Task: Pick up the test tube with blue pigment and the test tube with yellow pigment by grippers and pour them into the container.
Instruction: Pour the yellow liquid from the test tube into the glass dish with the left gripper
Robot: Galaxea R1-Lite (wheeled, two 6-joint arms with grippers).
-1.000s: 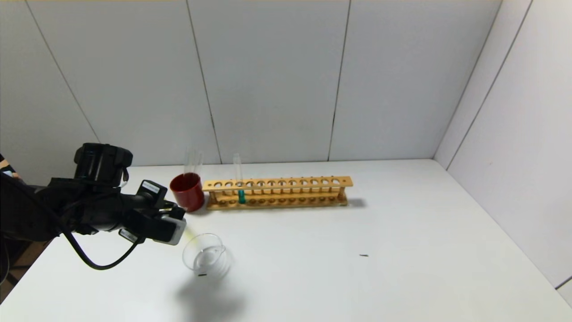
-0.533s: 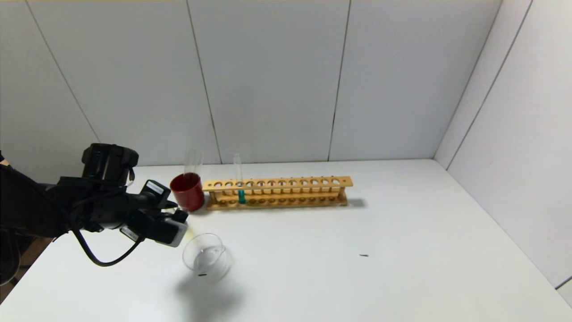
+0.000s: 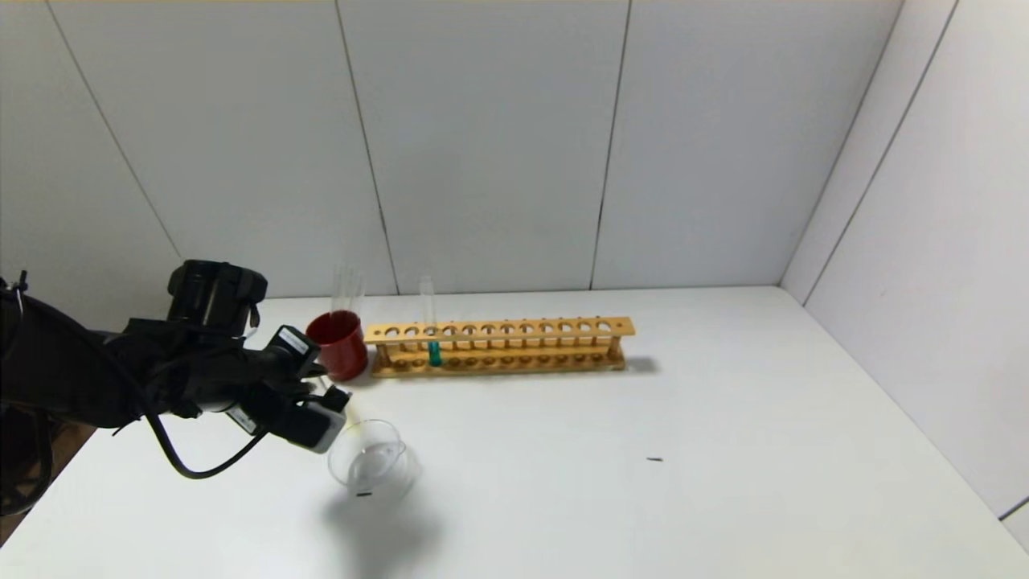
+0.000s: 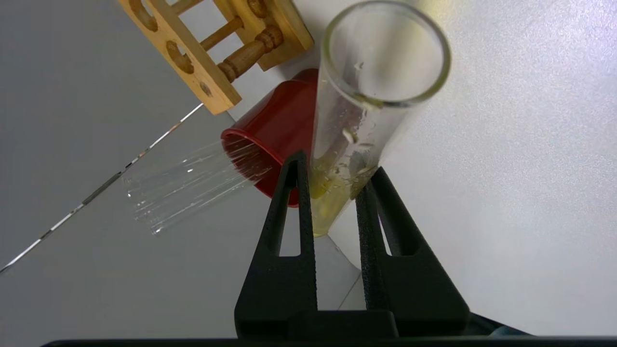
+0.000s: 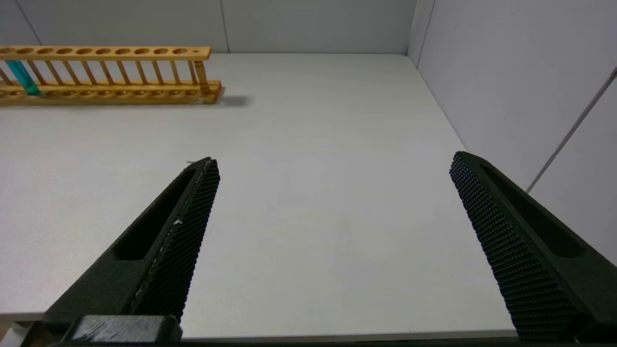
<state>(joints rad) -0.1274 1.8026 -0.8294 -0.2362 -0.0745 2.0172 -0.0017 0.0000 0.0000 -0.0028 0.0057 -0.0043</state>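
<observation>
Yellow-pigment work first: from the head view, our left gripper (image 3: 342, 400) hangs low over the white table (image 3: 643, 418) at the left, right beside the container (image 3: 372, 464), which sits on the table in front of the red cup (image 3: 338, 344). A pale yellow streak of the test tube with yellow pigment (image 3: 354, 421) shows between our gripper's tip and the container's near rim, slanted down toward the dish. Behind, the wooden rack (image 3: 498, 346) runs across the table just right of the red cup, and the test tube with blue pigment (image 3: 432, 330) stands upright in one of its left-hand holes. Colourless tubes (image 3: 347, 291) rise out of the red cup.

Through our left wrist view, our left gripper (image 4: 332, 185) has its two black fingers (image 4: 294, 193) pressed against the sides of the test tube with yellow pigment (image 4: 371, 111), holding it near its closed end, where yellow liquid and wet droplets cling to the glass. The open mouth points towards us. Beyond it lie the red cup (image 4: 279, 135), the colourless tubes (image 4: 188, 185) and an end of the wooden rack (image 4: 207, 58).

Through our right wrist view, our right gripper (image 5: 332, 168) is parked above the table's near edge, its jaws spread wide with nothing between them. The wooden rack (image 5: 111, 77) lies far off, with the test tube with blue pigment (image 5: 23, 77) in it.
</observation>
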